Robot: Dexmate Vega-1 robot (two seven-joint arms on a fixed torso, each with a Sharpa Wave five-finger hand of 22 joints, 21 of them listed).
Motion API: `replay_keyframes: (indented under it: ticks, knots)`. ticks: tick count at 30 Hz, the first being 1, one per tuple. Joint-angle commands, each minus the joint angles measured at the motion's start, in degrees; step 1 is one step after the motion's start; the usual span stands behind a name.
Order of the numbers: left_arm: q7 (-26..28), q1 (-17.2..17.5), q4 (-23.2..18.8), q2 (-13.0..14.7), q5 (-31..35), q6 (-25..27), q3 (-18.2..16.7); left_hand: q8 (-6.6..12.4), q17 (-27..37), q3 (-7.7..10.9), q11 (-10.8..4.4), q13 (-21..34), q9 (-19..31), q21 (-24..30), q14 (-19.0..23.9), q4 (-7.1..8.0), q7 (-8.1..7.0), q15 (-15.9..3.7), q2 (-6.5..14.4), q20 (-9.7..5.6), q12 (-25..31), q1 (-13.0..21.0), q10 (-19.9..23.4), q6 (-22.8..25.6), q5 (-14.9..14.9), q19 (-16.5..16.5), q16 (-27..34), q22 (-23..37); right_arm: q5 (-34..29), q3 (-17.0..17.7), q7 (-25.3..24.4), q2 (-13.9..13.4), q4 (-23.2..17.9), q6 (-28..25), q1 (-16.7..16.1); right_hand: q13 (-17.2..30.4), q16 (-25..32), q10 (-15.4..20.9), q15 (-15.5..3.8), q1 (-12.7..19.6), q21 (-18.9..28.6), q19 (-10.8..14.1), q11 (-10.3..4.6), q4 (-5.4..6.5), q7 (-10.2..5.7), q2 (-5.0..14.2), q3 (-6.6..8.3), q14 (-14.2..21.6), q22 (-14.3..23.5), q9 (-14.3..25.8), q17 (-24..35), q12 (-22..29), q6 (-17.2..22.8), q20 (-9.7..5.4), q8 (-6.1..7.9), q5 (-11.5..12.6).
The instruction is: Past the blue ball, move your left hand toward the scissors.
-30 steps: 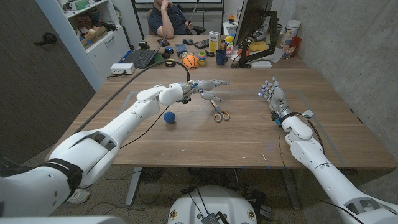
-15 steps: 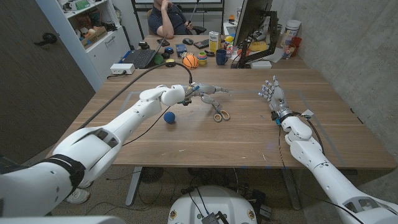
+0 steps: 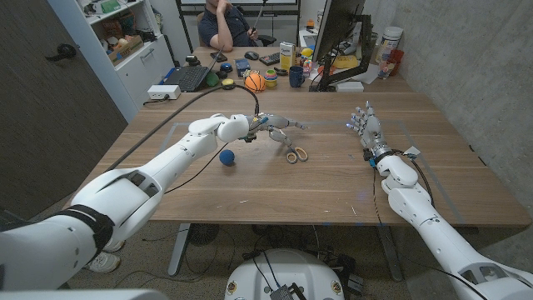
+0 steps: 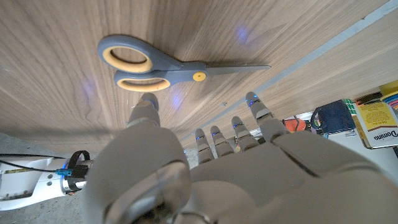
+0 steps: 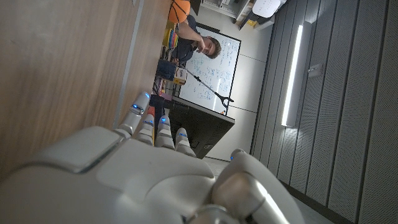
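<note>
From the head view I see my left hand (image 3: 276, 123) just above centre of the frame, fingers stretched out and apart, holding nothing. It hangs over the wooden surface (image 3: 316, 179) right beside the scissors (image 3: 293, 150), which lie just below and to the right of it. In the left wrist view the scissors (image 4: 163, 65) fill the upper left: grey blades closed, grey handles with orange-lined loops and a yellow pivot, lying flat on the grained wood. One fingertip (image 4: 148, 99) sits close under the lower loop; I cannot tell whether it touches. The blue ball (image 3: 226, 157), small and round, rests left of the scissors, below the forearm. At right of centre my right hand (image 3: 365, 126) stands with fingers straight and apart, empty. The surface is smooth brown wood with a fine grain.
</note>
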Motion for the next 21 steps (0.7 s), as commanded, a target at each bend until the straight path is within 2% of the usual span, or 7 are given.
replay_keyframes:
  ticks: [1, 21]
  knots:
    - [0.2, 0.1, -0.7, 0.3, 0.8, 0.6, 0.4, 0.3, 0.2, 0.06, -0.19, 0.2, 0.2, -0.5, 0.3, -0.19, -0.15, -5.54, 0.0, -0.56, -0.2, 1.0, 0.5, 1.0, -0.2, 0.1, -0.1, 0.1, -0.1, -0.1, 0.1, 0.2, 0.4, 0.0, 0.3, 0.3, -0.1, 0.4, 0.28, 0.1, -0.2, -4.5, 0.03, -0.04, -0.11, 1.28, -0.39, 0.4, 0.1, 0.2, 0.1, 0.3, -0.5, 0.35, 0.1, 0.2]
    - [0.1, 0.2, -1.0, 0.4, 1.1, 1.0, 0.5, 0.21, 0.3, -0.19, -0.41, 0.2, 0.1, -0.7, 0.6, 0.23, -0.18, -6.11, 0.2, -1.17, -0.5, 1.9, 0.7, 2.6, -0.7, -0.5, -0.5, 0.1, -0.2, -0.3, 0.4, 0.2, 0.4, -0.3, 0.4, 0.3, -0.4, 0.5, 0.27, 0.1, -0.6, -4.4, -0.02, -0.04, -0.13, 1.38, -0.76, 0.4, 0.1, 0.2, 0.1, 0.3, -0.5, 0.4, 0.2, 0.2]
